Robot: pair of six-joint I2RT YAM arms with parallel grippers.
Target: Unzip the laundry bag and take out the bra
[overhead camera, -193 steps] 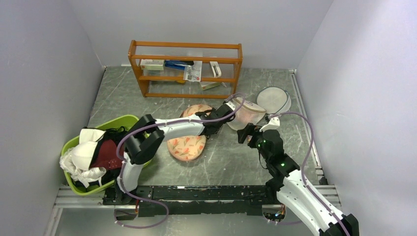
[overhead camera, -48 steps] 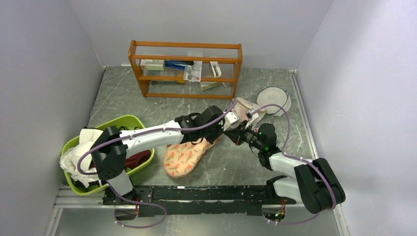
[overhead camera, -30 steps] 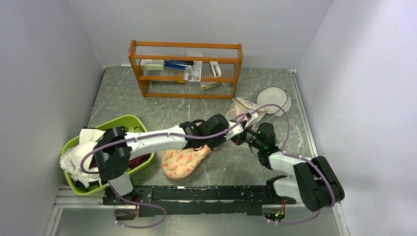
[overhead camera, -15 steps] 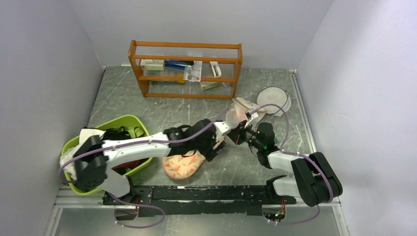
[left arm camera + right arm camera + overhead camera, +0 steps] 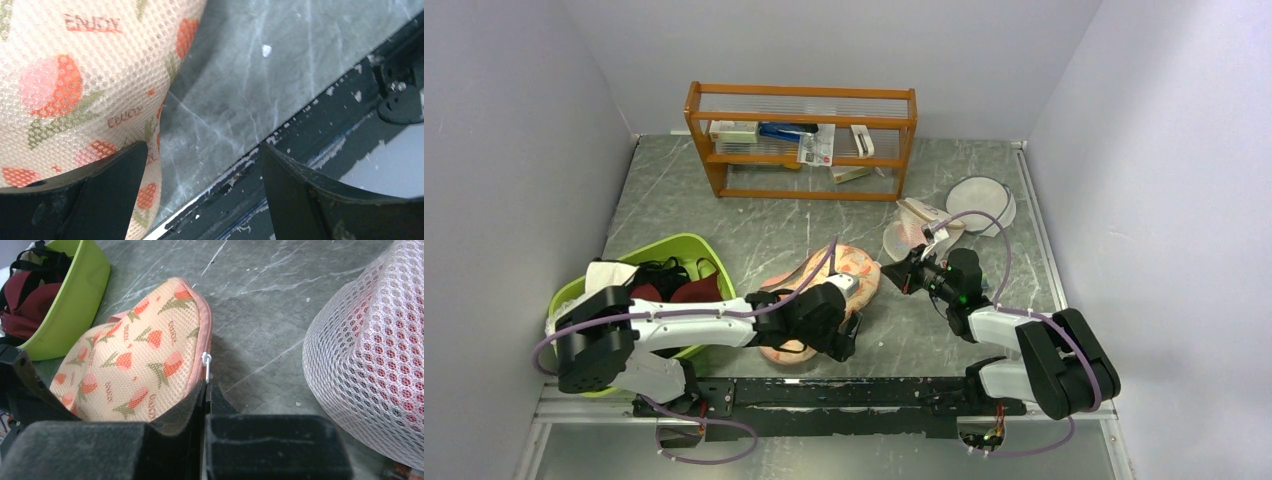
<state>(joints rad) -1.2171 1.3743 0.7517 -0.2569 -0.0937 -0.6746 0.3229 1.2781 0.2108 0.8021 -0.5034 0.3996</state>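
The laundry bag [image 5: 856,268] lies mid-table, peach mesh with orange-red flowers, partly under my left arm. My right gripper [image 5: 902,277] is at its right end, shut on the bag's small white zip pull [image 5: 206,364]; the fingers [image 5: 220,405] meet just below it, as the right wrist view shows. My left gripper [image 5: 848,338] is open at the bag's near end by the table's front rail, holding nothing. In the left wrist view the laundry bag [image 5: 75,85] sits beside the left finger [image 5: 115,165]. The bra is in plain sight.
A green basket [image 5: 679,245] holding a dark maroon bra [image 5: 694,292] and white cloths stands at the near left. A white mesh dome bag [image 5: 902,233] and a round white mesh disc [image 5: 980,203] lie behind the right gripper. A wooden shelf [image 5: 799,140] stands at the back.
My left gripper has opened and drawn back from the bag's right end toward the front rail. The bag has swung to lie more across the table. The right gripper has closed.
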